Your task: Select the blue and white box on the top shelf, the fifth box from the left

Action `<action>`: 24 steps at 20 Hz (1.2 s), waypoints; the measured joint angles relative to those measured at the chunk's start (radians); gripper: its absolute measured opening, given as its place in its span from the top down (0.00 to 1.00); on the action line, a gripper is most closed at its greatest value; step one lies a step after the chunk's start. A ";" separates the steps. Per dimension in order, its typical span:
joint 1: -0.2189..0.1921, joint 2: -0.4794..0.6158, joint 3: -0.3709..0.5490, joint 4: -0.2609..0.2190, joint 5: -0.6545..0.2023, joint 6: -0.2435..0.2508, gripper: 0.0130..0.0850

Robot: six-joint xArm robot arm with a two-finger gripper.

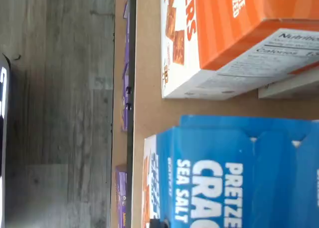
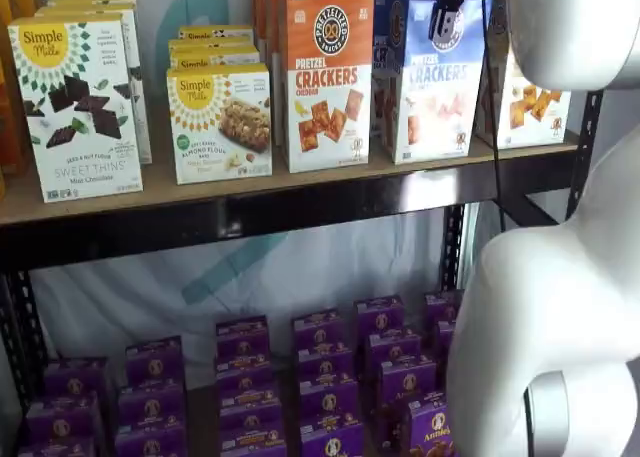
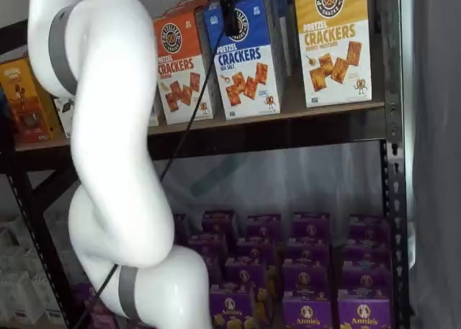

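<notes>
The blue and white box (image 2: 432, 87) stands on the top shelf (image 2: 250, 212), between an orange-and-white carton (image 2: 325, 77) and a yellow-and-white one (image 2: 530, 102). It also shows in a shelf view (image 3: 248, 62) and from above in the wrist view (image 1: 234, 178), with "PRETZEL" and "SEA SALT" lettering. My gripper (image 2: 446, 12) hangs from the view's upper edge at the box's top. One black finger lies over the front face in both shelf views, and the gripper (image 3: 229, 12) has a cable beside it. The other finger is hidden, so I cannot tell its state.
Cartons of Simple Mills goods (image 2: 80, 97) fill the top shelf's left part. Small purple boxes (image 2: 320, 377) crowd the level below. My white arm (image 3: 108, 163) stands in front of the shelves. The shelf's black upright (image 3: 392, 163) is at the right.
</notes>
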 joint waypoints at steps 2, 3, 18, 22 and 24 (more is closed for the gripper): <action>-0.002 0.001 -0.001 0.002 0.001 -0.001 0.39; -0.003 0.001 -0.003 0.002 0.002 -0.002 0.39; -0.036 -0.023 -0.025 0.047 0.094 -0.011 0.39; -0.041 -0.040 -0.026 0.049 0.127 -0.012 0.39; -0.043 -0.058 -0.021 0.042 0.151 -0.014 0.39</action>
